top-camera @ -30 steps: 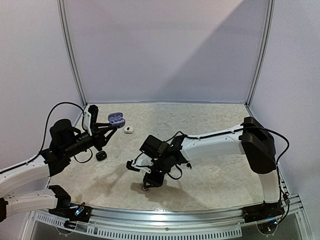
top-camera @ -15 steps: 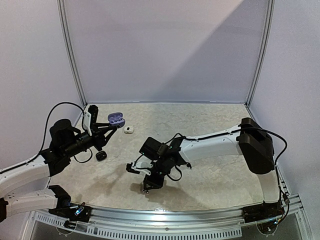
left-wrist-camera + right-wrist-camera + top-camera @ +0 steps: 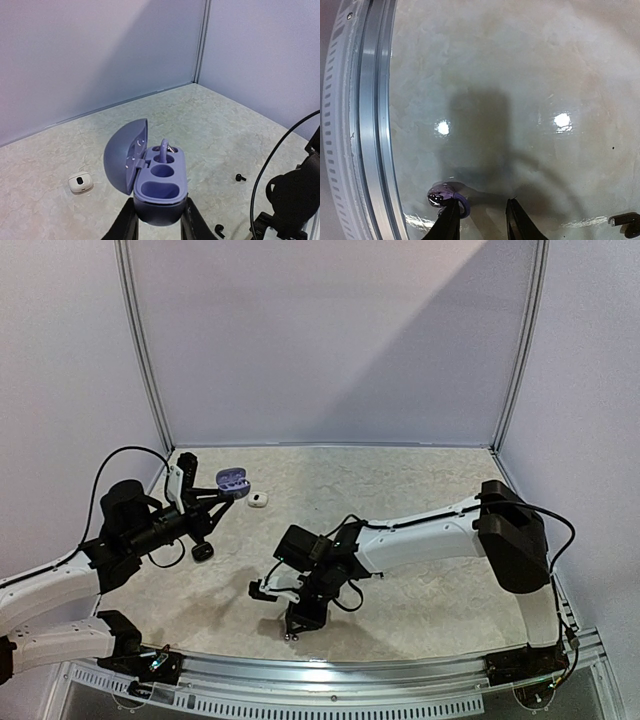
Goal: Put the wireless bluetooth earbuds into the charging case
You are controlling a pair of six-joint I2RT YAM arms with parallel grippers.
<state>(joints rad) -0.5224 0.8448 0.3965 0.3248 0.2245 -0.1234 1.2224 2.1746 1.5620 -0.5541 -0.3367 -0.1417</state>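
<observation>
My left gripper (image 3: 226, 486) is shut on an open purple charging case (image 3: 159, 180), held above the table at the back left; it also shows in the top view (image 3: 232, 479). One purple earbud (image 3: 164, 149) stands in the case's far slot, and the near slots are empty. My right gripper (image 3: 482, 222) is open and low over the table near the front rail. A shiny purple earbud with a loop (image 3: 445, 196) lies on the table against the right gripper's left fingertip (image 3: 451, 220), not between the jaws. From above, the right gripper (image 3: 300, 625) points down at a slant.
A closed white case (image 3: 80, 182) lies on the table right of the purple one in the top view (image 3: 258, 500). Two black earbuds (image 3: 240, 177) (image 3: 219, 230) lie to the right. A black case (image 3: 203, 551) sits near the left arm. The metal front rail (image 3: 370, 125) is close.
My right gripper has moved toward the front edge and lower over the table. The left arm and its case have not moved.
</observation>
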